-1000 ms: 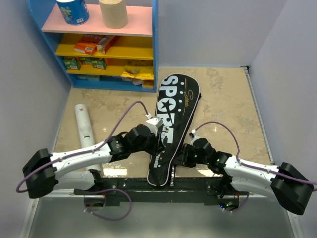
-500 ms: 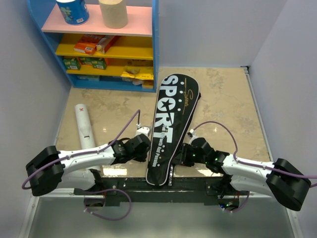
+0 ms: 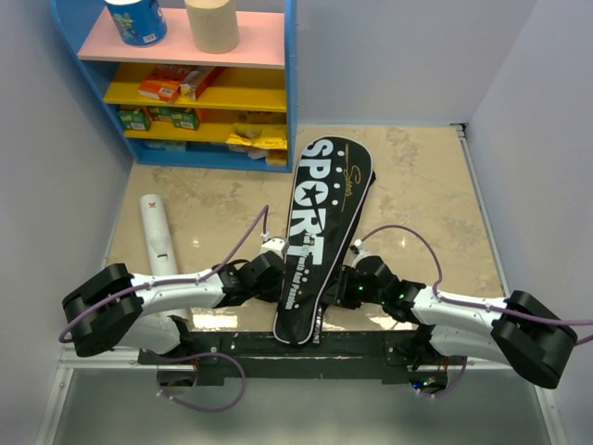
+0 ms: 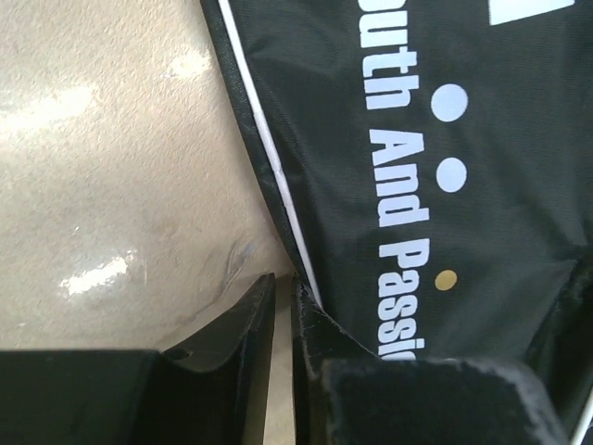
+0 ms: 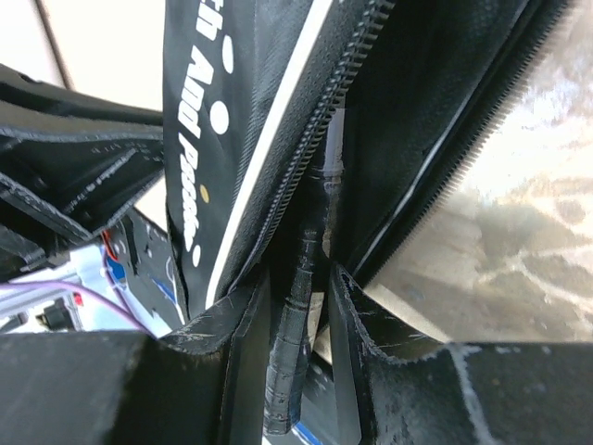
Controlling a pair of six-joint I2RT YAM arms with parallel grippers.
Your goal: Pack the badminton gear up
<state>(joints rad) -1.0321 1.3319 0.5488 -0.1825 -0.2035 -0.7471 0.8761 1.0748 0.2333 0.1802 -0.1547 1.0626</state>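
Observation:
The black bag lettered SPORT (image 3: 324, 195) lies slanted across the middle of the table, narrow end toward me. My left gripper (image 3: 271, 275) sits low at its left edge; in the left wrist view its jaws (image 4: 278, 278) are almost together with only bare table between them, beside the bag's white-piped edge (image 4: 445, 139). My right gripper (image 3: 339, 286) is at the bag's right edge. In the right wrist view it (image 5: 298, 278) is closed round a black wrapped racket handle (image 5: 295, 371) that runs into the bag's open zipper (image 5: 306, 139). The racket frames are hidden. The long white tube (image 3: 157, 236) lies at the left.
A blue shelf unit (image 3: 289, 83) stands at the back left, with a blue roll (image 3: 137, 20) and a tan roll (image 3: 211, 24) on top and small coloured boxes (image 3: 167, 88) below. Grey walls close both sides. A black rail (image 3: 278, 348) runs along the near edge.
My left gripper has come off the top of the bag and dropped to its left edge, nearer me. The bag's narrow end has shifted slightly left. My right gripper has edged in toward the bag.

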